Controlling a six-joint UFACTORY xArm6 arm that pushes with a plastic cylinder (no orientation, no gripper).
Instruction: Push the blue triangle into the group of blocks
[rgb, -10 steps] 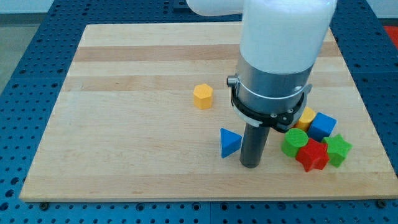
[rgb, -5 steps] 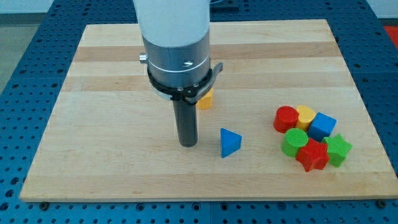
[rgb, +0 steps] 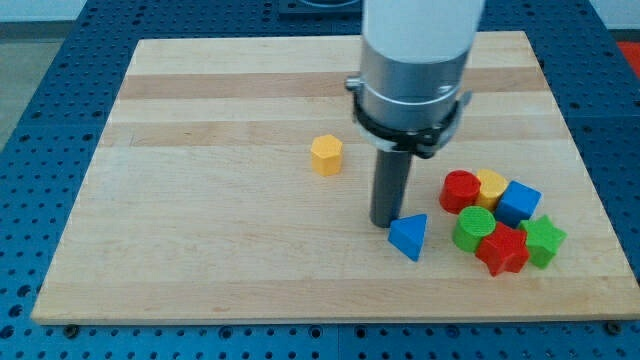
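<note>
Blue triangle (rgb: 408, 237) sits on the desk (rgb: 200, 240) toward the view's bottom, well in from the edges, with a bare strip between it and the group at the view's right: red cylinder (rgb: 460, 190), yellow block (rgb: 491, 185), blue cube (rgb: 518, 202), green cylinder (rgb: 474, 227), red star (rgb: 502, 249), green star (rgb: 544, 240). My tip (rgb: 386, 222) is just at the triangle's upper-left, apparently touching; no fingers on this rod. Yellow hexagon (rgb: 326, 155) stands alone, well apart to the view's left.

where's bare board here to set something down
Bare: the whole stretch on the view's left of the yellow hexagon, and the strip along the view's top. Crowded: the view's lower right, where my tip, the blue triangle and the cluster by the green cylinder sit.
</note>
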